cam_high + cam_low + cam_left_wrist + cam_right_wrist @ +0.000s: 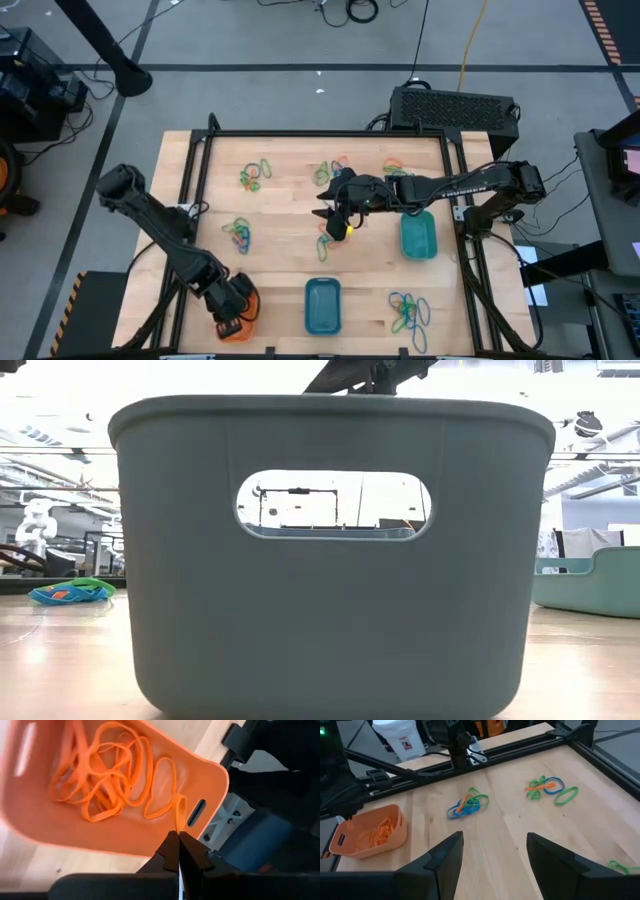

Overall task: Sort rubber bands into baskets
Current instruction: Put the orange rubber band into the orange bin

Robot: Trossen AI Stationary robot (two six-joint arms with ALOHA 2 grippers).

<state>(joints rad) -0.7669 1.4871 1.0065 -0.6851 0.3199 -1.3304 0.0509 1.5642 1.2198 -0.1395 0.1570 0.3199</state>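
The orange basket (240,312) stands near the table's front left corner and holds several orange rubber bands (107,775). My left gripper (178,834) hovers over its edge, shut on one orange band. The blue basket (322,305) stands at the front middle and the teal-green basket (418,236) at the right. My right gripper (330,215) hangs open above the table's middle with nothing between its fingers (495,845). Mixed piles of bands (254,176) (238,235) (408,312) lie on the wood. My left gripper pinches one end of an orange rubber band's loop (179,815) between its two shut fingertips. The fingers slant down from above the basket's rim. The band hangs slack below them, and its other end lies on the basket floor among the other orange bands.
A black frame rail (330,133) borders the table's far side and both sides. More band piles lie near the far edge (330,170) (396,165). In the low view the blue basket's wall (330,580) fills most of the picture. Bare wood lies between the piles.
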